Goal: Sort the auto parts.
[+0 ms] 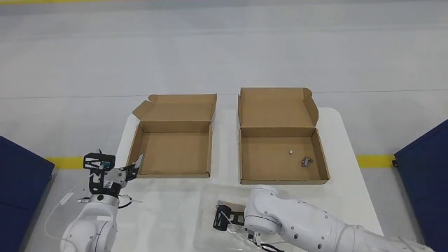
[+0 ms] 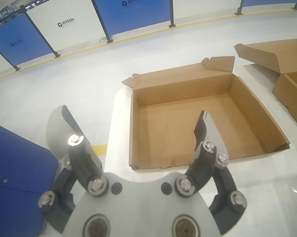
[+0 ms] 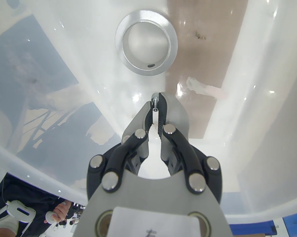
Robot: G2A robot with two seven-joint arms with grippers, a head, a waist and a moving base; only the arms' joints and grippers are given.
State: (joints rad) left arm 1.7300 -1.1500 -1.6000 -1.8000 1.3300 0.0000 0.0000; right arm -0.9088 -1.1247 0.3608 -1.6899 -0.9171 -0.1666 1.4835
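Note:
My right gripper (image 3: 155,101) is shut on a small silver screw (image 3: 155,102) and is down inside a clear plastic bin (image 3: 261,80). A silver metal ring (image 3: 173,46) lies on the bin's floor just beyond the fingertips. From above, the right gripper (image 1: 224,218) is at the table's front middle, inside the bin (image 1: 208,203). My left gripper (image 2: 134,112) stands open with nothing in it, at the table's front left corner (image 1: 120,168), facing the empty left cardboard box (image 2: 187,129).
Two open cardboard boxes stand side by side on the white table (image 1: 175,196). The left box (image 1: 175,152) is empty. The right box (image 1: 273,157) holds a dark small part (image 1: 305,161) and a tiny pale one (image 1: 291,152). Blue panels flank the table.

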